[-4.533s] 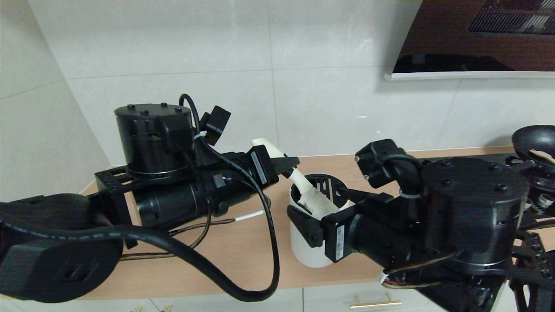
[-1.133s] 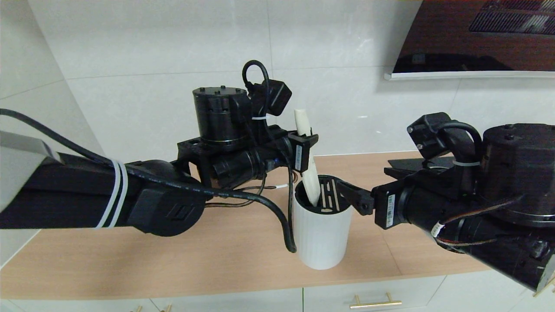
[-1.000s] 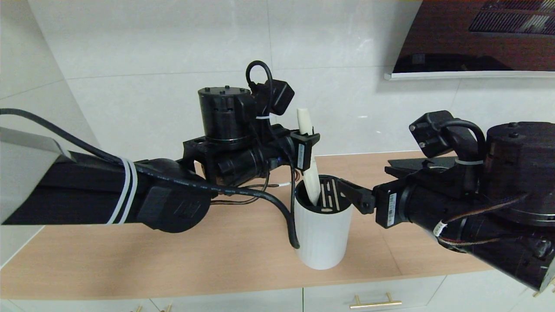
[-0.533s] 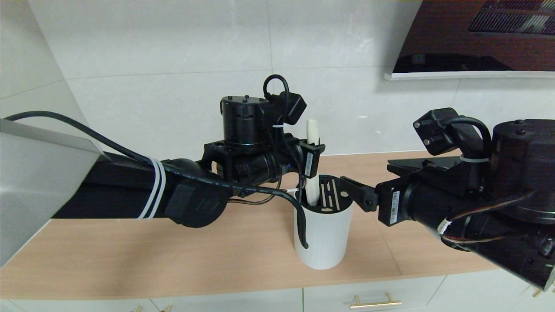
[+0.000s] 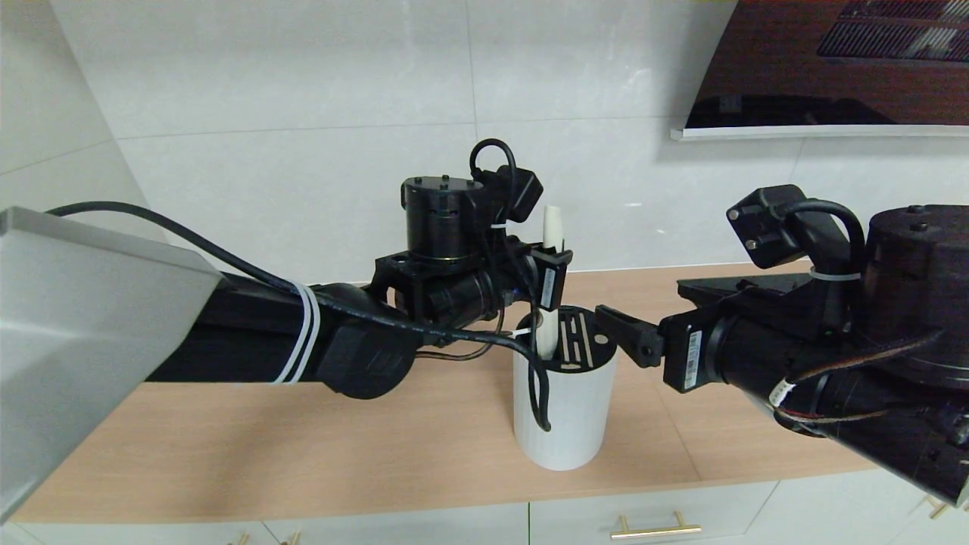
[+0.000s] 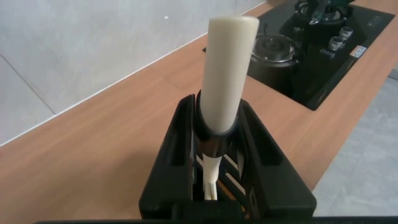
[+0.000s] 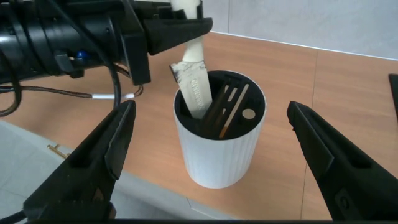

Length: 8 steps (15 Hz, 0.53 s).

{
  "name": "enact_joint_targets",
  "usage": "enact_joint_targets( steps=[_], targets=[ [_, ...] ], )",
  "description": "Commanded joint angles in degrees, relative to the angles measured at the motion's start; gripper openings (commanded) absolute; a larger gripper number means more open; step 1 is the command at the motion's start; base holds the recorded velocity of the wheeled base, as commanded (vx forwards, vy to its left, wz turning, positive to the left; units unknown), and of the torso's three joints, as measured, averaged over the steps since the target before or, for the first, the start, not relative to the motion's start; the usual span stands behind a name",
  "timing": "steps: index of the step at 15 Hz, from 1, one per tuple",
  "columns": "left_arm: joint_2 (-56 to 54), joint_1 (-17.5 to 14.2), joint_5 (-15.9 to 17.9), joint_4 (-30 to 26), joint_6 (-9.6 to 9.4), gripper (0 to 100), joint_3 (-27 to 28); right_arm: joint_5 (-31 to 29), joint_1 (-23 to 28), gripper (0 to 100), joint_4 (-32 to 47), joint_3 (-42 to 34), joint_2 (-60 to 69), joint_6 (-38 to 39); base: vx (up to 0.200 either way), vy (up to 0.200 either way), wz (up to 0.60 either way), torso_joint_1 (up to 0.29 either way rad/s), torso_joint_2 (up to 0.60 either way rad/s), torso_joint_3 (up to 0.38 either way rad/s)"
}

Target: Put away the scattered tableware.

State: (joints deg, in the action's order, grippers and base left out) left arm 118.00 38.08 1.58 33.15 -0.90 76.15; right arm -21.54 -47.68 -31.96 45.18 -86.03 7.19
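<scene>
Left claw (image 5: pixel 553 274) clamped on the white handle of a knife (image 5: pixel 550 221); knife upright, blade down inside white holder (image 5: pixel 564 412). Right claw (image 7: pixel 211 121) spread wide, one finger to each side of the holder. Table (image 5: pixel 303 454): pale wood, holder near its front edge. White tiled wall (image 5: pixel 303 98) behind, dark range hood (image 5: pixel 833 68) upper right, black hob (image 6: pixel 311 50) along the table. Holder's black insert (image 7: pixel 245 115) has open slots.

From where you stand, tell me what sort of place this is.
Probably a home kitchen: gas hob set in a wooden countertop, range hood on the tiled wall.
</scene>
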Motion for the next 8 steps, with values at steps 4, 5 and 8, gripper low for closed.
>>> enact_joint_targets(
  steps=[4,5,8],
  targets=[
    [-1.8,-0.1,-1.5,1.5,0.02,0,-1.1,0.0,0.0,100,-0.1,0.0,0.1,0.0,0.0,0.0,0.0,0.0,0.0,0.0],
    [-2.9,-0.1,-1.5,1.5,0.02,0,-2.0,-0.1,0.0,100,0.0,0.0,0.1,0.0,0.0,0.0,0.0,0.0,0.0,0.0],
    [-3.8,0.0,-1.5,1.2,0.02,0,-2.9,0.0,0.0,100,0.0,0.0,0.0,0.0,0.0,0.0,0.0,0.0,0.0,0.0]
  ],
)
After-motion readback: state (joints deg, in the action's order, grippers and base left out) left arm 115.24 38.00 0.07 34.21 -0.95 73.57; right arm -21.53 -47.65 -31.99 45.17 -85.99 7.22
